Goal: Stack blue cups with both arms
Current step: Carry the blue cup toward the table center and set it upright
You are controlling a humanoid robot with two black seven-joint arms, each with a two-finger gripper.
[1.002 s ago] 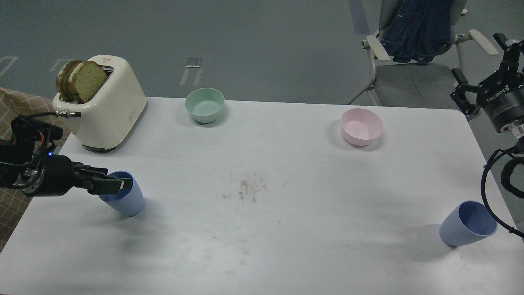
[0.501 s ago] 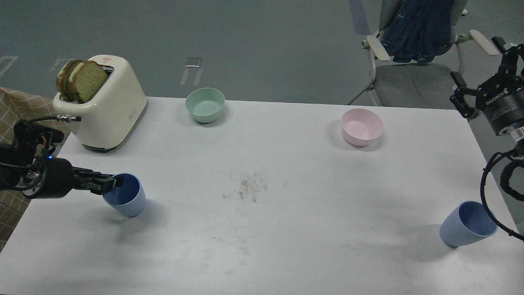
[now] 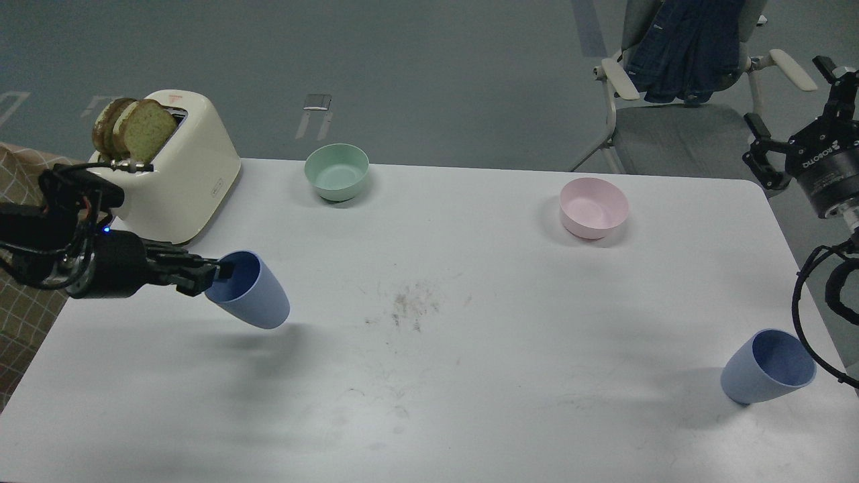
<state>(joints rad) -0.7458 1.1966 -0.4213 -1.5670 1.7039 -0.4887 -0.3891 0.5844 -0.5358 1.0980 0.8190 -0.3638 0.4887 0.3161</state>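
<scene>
1. Gripping one blue cup (image 3: 249, 290) by its rim, my left gripper (image 3: 213, 273) is clamped on it; the cup hangs tilted above the table (image 3: 470, 402).
2. My right gripper (image 3: 798, 111) hovers off the table's right edge, fingers spread, empty.
3. Second blue cup (image 3: 767, 366) stands near the right edge.
</scene>
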